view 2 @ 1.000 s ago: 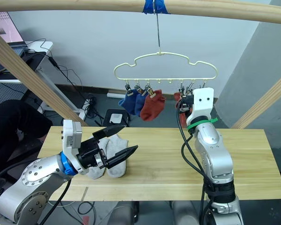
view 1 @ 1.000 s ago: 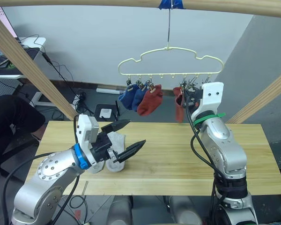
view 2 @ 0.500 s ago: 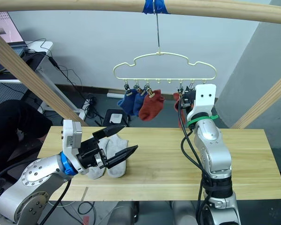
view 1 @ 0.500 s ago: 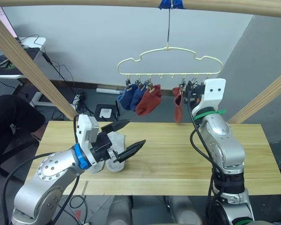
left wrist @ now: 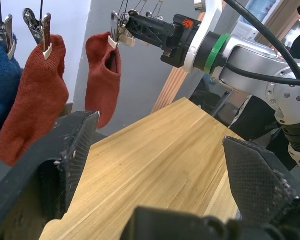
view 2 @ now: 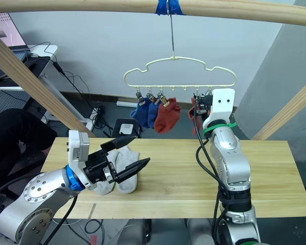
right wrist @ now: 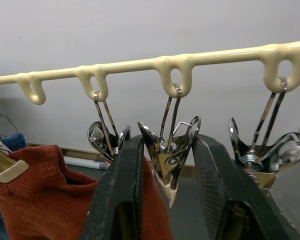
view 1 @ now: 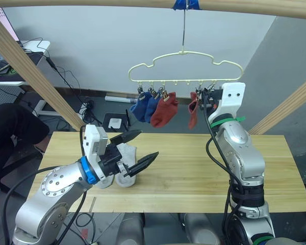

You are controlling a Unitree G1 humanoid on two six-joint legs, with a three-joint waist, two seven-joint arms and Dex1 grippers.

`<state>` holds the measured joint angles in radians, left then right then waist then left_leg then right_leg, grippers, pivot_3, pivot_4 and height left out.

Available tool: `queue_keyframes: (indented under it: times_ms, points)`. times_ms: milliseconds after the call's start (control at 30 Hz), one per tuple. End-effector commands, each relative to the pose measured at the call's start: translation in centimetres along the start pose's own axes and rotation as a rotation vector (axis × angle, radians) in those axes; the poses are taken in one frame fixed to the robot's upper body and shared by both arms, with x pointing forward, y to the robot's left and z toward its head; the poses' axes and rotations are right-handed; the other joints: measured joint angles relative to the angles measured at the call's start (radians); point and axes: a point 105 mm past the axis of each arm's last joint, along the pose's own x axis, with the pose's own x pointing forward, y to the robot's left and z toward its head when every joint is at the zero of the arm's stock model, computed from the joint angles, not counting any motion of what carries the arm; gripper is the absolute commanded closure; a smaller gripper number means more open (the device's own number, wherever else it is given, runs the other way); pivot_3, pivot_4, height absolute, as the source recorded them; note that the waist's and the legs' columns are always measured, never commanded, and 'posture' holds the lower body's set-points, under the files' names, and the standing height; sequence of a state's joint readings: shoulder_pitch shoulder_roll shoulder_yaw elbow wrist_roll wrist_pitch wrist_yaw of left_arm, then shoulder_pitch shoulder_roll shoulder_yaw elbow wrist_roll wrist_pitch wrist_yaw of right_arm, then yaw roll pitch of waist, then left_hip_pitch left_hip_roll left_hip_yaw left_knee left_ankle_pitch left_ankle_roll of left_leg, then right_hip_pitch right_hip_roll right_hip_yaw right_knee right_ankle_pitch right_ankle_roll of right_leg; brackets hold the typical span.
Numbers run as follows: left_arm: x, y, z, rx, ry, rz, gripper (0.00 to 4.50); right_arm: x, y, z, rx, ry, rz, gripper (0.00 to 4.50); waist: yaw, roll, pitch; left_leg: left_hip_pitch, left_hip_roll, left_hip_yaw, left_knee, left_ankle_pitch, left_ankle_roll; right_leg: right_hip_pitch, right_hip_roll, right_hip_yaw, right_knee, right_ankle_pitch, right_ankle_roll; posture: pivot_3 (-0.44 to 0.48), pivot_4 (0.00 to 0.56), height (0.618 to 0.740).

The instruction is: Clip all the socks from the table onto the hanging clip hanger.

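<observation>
right hand [right wrist: 167, 200] pinches a clip [right wrist: 165, 162] on the clip hanger [view 1: 186, 53]; left hand [view 1: 141, 150] wide over grey socks [view 1: 123, 166] (on table [view 1: 194, 173]).

Since a second ago the right gripper [right wrist: 167, 165] has risen toward the clip hanger [view 1: 183, 66], its forearm now standing more upright, and its two fingers flank one silver clip [right wrist: 169, 156] on the bottom bar. The second rust red sock [view 1: 193, 112], which hung partly behind the arm, still dangles from its own clip just beside the gripper. The hanger has swung slightly sideways
</observation>
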<state>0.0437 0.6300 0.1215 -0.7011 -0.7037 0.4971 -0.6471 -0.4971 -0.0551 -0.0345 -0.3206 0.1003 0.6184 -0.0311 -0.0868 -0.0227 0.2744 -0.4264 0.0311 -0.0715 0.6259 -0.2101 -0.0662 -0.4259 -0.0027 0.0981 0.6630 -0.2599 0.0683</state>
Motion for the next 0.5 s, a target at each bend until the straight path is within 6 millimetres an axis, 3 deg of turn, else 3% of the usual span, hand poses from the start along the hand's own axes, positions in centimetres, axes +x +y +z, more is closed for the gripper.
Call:
queue_keyframes:
  times_ms: [33,67,300,500]
  points:
    - [0.07,-0.86,0.88,0.033,-0.031,-0.031,0.00,-0.06,-0.26,1.53,0.013,-0.066,-0.022,2.65,0.000,0.000,0.000,0.000,0.000,0.000,0.000,0.000,0.000,0.000,0.000,0.000,0.000,0.000,0.000,-0.051,0.268,0.740]
    - [0.06,-0.86,0.88,0.033,-0.031,-0.031,0.00,-0.07,-0.28,1.55,0.013,-0.066,-0.024,2.46,0.000,0.000,0.000,0.000,0.000,0.000,0.000,0.000,0.000,0.000,0.000,0.000,0.000,0.000,0.000,-0.052,0.269,0.740]
    - [0.05,-0.93,0.81,0.032,-0.030,-0.035,0.00,0.04,-0.39,1.59,0.011,-0.066,-0.031,0.04,0.000,0.000,0.000,0.000,0.000,0.000,0.000,0.000,0.000,0.000,0.000,0.000,0.000,0.000,0.000,-0.053,0.269,0.740]
    - [0.01,-1.01,0.76,0.031,-0.029,-0.035,0.00,0.20,-0.09,1.56,0.032,-0.062,-0.024,0.04,0.000,0.000,0.000,0.000,0.000,0.000,0.000,0.000,0.000,0.000,0.000,0.000,0.000,0.000,0.000,-0.049,0.270,0.740]
